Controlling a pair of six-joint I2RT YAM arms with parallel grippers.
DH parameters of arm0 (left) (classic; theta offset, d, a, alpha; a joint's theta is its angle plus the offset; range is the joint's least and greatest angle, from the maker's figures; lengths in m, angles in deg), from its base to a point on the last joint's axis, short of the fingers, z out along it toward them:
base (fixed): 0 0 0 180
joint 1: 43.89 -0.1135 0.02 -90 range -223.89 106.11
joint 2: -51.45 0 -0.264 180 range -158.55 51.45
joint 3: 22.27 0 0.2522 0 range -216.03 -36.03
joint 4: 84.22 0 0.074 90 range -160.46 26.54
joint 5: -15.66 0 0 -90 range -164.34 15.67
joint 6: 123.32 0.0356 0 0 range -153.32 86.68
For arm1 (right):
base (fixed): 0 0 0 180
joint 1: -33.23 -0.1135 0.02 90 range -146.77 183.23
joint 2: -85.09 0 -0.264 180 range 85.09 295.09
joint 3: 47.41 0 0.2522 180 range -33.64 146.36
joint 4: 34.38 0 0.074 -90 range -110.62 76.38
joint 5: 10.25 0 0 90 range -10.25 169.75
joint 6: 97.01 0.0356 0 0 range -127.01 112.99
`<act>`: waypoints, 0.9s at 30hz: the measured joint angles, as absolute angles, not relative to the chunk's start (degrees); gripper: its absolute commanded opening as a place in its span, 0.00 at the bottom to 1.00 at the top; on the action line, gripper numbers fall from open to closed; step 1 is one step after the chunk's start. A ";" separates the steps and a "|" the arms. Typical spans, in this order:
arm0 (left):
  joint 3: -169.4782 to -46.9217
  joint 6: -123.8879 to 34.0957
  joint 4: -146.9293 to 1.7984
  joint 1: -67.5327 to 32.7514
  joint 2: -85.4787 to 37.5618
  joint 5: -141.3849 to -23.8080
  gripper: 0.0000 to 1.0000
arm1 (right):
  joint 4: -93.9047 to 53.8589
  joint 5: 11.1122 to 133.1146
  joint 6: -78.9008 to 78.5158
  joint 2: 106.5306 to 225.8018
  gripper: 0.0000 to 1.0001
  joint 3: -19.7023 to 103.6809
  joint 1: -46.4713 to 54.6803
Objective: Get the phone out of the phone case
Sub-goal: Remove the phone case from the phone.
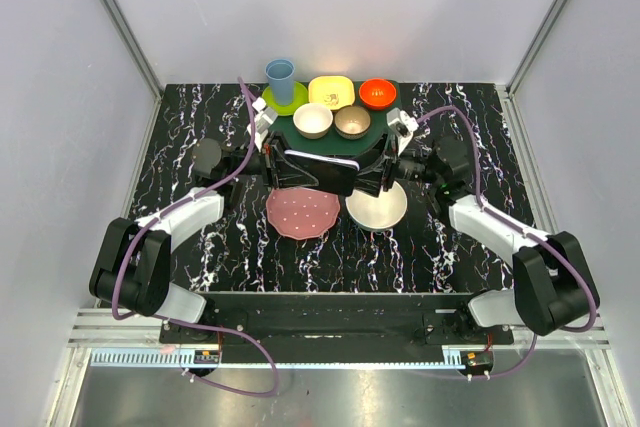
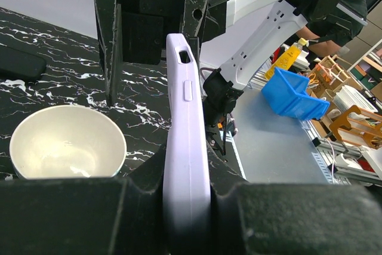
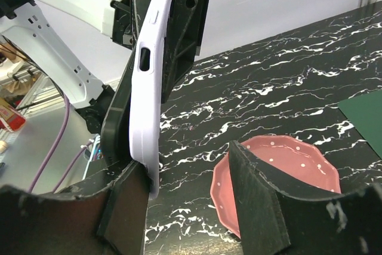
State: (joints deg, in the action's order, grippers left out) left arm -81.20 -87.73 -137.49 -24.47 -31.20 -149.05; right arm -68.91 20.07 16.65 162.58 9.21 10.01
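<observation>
Left fingers [image 2: 77, 216] tight on phone case [image 2: 186, 147], right fingers [image 3: 262, 207] apart beside it

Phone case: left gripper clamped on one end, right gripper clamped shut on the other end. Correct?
Not quite. The left gripper is clamped on the phone case, but the right gripper is not shut on it. The right wrist view shows its jaws open, with the case beside one finger and a clear gap to the other.

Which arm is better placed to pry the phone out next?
Right, probably. The left gripper is shut on the phone case, holding it; the right gripper is open with the case beside one finger, free to work.
</observation>
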 measured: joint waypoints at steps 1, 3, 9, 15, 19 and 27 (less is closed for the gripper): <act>-81.07 -87.71 -137.62 -24.47 -31.20 -149.05 0.00 | -69.57 20.14 17.37 163.02 0.59 9.21 9.79; -80.76 -87.71 -137.84 -24.47 -31.20 -148.94 0.00 | -70.68 20.18 18.55 163.67 0.58 9.21 9.48; -80.43 -87.66 -138.10 -24.47 -31.20 -148.09 0.00 | -73.96 21.08 21.61 165.18 0.56 9.21 8.83; -80.32 -87.64 -138.10 -24.49 -31.20 -147.59 0.00 | -76.39 21.95 23.45 166.58 0.54 9.21 8.04; -79.67 -87.64 -138.03 -24.49 -31.23 -147.63 0.00 | -77.24 22.28 24.39 167.82 0.49 9.21 7.04; -79.49 -87.66 -137.90 -24.49 -32.19 -147.13 0.00 | -79.25 22.11 26.38 168.98 0.17 9.21 6.16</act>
